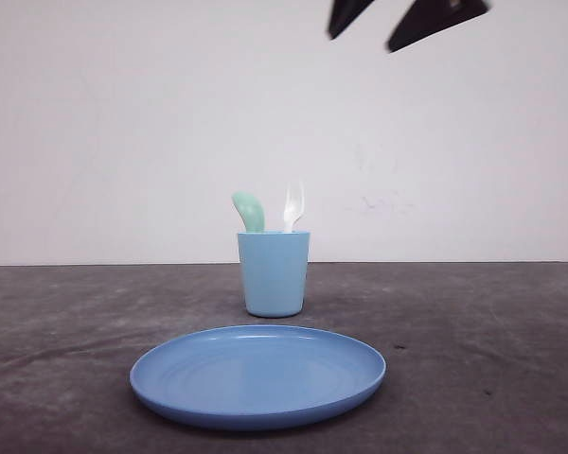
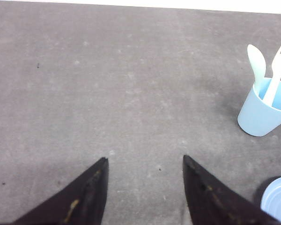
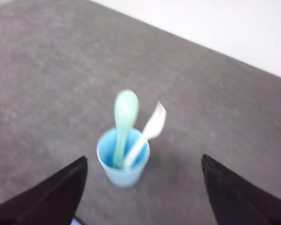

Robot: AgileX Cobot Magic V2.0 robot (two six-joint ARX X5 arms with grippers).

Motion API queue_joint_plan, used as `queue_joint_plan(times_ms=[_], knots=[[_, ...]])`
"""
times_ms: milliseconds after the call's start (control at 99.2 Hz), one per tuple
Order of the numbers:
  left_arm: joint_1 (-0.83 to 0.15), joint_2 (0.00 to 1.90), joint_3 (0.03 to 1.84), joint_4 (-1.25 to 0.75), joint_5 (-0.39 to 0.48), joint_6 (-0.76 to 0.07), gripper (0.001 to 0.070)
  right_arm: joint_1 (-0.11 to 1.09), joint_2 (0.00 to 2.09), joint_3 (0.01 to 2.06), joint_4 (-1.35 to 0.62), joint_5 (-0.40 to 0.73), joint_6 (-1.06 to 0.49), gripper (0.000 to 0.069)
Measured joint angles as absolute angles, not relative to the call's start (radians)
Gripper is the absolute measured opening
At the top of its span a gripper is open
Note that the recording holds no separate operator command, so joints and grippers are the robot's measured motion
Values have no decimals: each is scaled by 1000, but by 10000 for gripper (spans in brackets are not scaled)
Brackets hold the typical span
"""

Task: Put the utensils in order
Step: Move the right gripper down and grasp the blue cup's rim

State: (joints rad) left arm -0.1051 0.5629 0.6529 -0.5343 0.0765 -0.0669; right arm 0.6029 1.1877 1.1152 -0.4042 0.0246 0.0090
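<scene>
The right gripper (image 3: 143, 187) hangs high with its jaws spread wide and empty, above the light blue cup (image 3: 123, 161). The left gripper (image 2: 145, 187) is likewise open and empty over bare table, the cup off to one side. Both utensils stand handle-down in the cup: the mint-green spoon (image 1: 250, 212) on the left, the white fork (image 1: 292, 207) on the right, heads near each other. To lift one out cleanly, I judge a straight descent onto a single head, pinching only it, then a vertical pull so the light cup does not tip. The blue plate (image 1: 257, 375) lies near the table's front edge, in front of the cup; the dark table (image 1: 473, 340) is open on either side.
</scene>
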Motion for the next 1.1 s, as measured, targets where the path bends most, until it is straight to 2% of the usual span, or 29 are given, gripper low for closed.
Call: queue_joint_plan(times_ms=[303, 353, 393, 464, 837, 1099], knots=[[-105, 563, 653, -534, 76, -67, 300, 502, 1117, 1114, -619, -12, 15, 488], [-105, 563, 653, -534, 76, -67, 300, 492, 1117, 1102, -616, -36, 15, 511], [-105, 563, 653, -534, 76, -67, 300, 492, 1117, 1088, -606, -59, 15, 563], [-105, 563, 653, -534, 76, -67, 300, 494, 1117, 1050, -569, -84, 25, 685], [-105, 563, 653, -534, 76, -67, 300, 497, 1168, 757, -266, -110, 76, 682], [-105, 563, 653, -534, 76, -67, 300, 520, 1367, 743, -9, -200, 72, 682]])
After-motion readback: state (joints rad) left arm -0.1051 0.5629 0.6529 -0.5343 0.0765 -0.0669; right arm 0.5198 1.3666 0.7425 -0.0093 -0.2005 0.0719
